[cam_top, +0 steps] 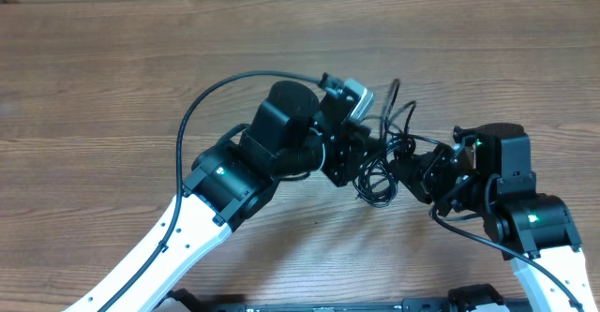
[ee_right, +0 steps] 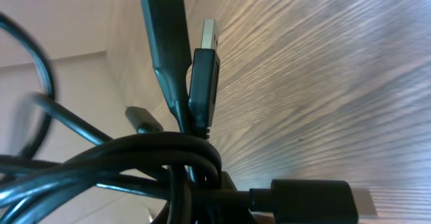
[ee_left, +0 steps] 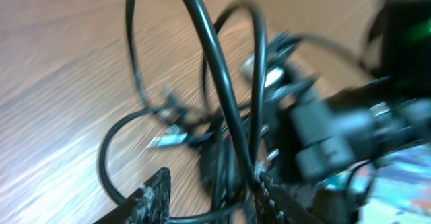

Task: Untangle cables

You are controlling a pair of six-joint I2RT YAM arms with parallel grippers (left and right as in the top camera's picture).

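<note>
Wood-grain tabletop [cam_top: 112, 59] fills the view, and the cables [cam_top: 379, 179] sit near its middle as one small black knot between the two arms.

The fingers [ee_left: 153, 192] of the left gripper [ee_left: 210, 180] stand apart. A few strands run through the gap between them without being pinched. The right gripper [cam_top: 417, 173] has its jaws together. Its own camera shows the bundle crowding right up against it, so I judge it to be nipped on a strand of the knot, though the pads are hidden behind the cords.

Just past that grip, several strands wrap around one another. Two plugs [ee_right: 202, 83] stick up side by side out of the wrap, and a third plug [ee_right: 303, 200] lies across the bottom. Seen from overhead, loose loops fan out from the knot on its far and near sides.

These cords look light, thin and limp, with smooth jackets that will likely slide through a pinch. A pull on any loop would probably just tighten the knot. The plugs are the only stiff parts, so the best hold is a moulded plug body, or the cord right behind it, to feed that end back through the loops. The metal tips may snag on neighbouring strands, and a hard yank could strain the cord where it meets the plug.
</note>
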